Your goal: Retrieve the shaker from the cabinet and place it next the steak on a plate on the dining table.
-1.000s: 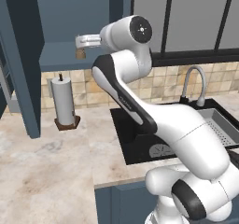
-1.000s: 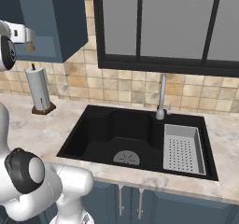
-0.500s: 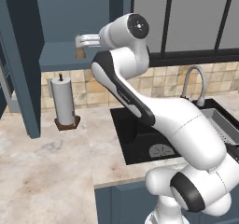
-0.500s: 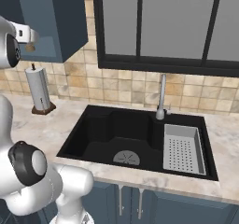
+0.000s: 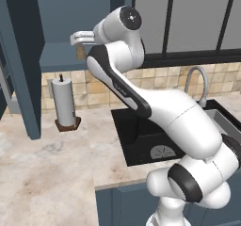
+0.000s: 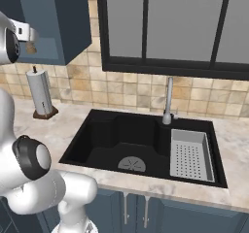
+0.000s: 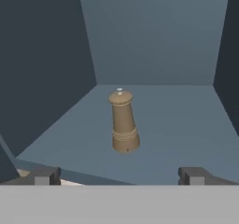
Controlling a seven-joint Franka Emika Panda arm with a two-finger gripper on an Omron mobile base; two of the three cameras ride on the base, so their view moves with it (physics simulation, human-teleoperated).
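Reaching up into the cabinet (image 5: 70, 27), the white arm (image 5: 155, 102) is hiding much of what is standing on the shelf (image 7: 177, 125): in the left base view its hand is covering all but a sliver of tan at the shelf's near edge, and in the right base view the arm is cut off at the left border, with the border and the arm cutting off most of the interior. One cabinet is standing open, fixed to the wall to the left of one dark-framed window (image 6: 170, 23). Below it, one marble desk (image 5: 42, 173) is running along the tiled wall and is carrying one black sink (image 6: 126, 140) with one tap (image 6: 168, 101) behind it and one grey drainer tray (image 6: 191, 154) sitting in its right part. One white paper-towel roll (image 5: 64, 101) is standing upright on its brown base on the desk, under the cabinet. One shaker (image 7: 123, 121) is standing upright on the shelf, apart from the walls, about midway between the finger tips in the hand view. The claw (image 7: 119, 175) is hanging spread wide at the shelf's near edge, gripping nothing, short of the shaker and not touching it.
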